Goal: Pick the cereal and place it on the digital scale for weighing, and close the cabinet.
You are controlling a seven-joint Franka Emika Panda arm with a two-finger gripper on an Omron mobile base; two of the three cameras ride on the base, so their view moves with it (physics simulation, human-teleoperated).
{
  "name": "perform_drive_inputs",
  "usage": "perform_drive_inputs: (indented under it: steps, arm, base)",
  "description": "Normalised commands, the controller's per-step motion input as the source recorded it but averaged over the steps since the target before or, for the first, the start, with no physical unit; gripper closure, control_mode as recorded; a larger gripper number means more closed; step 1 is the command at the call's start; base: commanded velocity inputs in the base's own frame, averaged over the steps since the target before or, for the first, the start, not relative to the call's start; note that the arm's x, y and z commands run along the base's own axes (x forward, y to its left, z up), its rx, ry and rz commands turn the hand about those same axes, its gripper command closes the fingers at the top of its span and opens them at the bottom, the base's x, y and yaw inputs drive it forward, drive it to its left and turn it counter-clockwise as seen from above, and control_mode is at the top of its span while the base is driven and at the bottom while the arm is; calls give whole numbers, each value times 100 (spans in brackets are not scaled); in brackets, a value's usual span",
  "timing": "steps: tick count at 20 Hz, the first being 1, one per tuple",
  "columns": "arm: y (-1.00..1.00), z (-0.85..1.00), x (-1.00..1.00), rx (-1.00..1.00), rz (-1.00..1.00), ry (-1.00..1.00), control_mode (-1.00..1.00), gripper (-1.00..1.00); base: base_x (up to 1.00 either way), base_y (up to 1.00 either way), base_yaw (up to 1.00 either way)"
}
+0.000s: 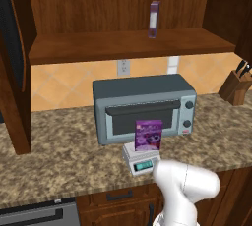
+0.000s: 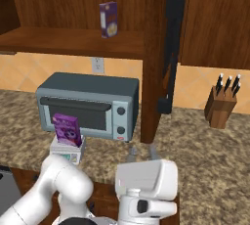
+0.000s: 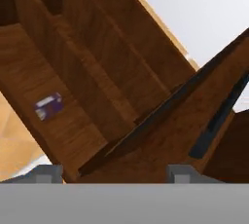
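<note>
The purple-magenta cereal stands upright on the small white digital scale, in front of the toaster oven. The cabinet is open; its right door juts out edge-on, with a long black handle. My gripper is raised over the counter just below that door's lower corner, right of the scale. It is open with nothing between its fingers and looks up at the door's underside.
A narrow purple box stands on the cabinet shelf. A grey toaster oven sits behind the scale. A knife block is at the right. The left cabinet door hangs open.
</note>
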Motion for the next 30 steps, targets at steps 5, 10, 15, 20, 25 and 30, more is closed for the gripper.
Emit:
perform_drive_inputs:
  steps: [5, 10, 15, 20, 25, 30]
  arm:
    - [-60, -6, 28, -18, -39, 1, -100, -100]
    - [-50, -9, 0, -17, -31, 0, -100, -100]
    - [-33, 28, 9, -3, -15, -4, -100, -100]
    - [-13, 77, 28, 0, 2, -24, -100, -100]
    - [21, 71, 31, 0, 21, -33, -100, -100]
    - [81, 69, 5, 0, 36, -39, -100, -100]
  base:
    - [0, 0, 0]
    - [0, 0, 0]
    - [0, 0, 0]
    - [0, 0, 0]
    - [0, 0, 0]
    - [0, 0, 0]
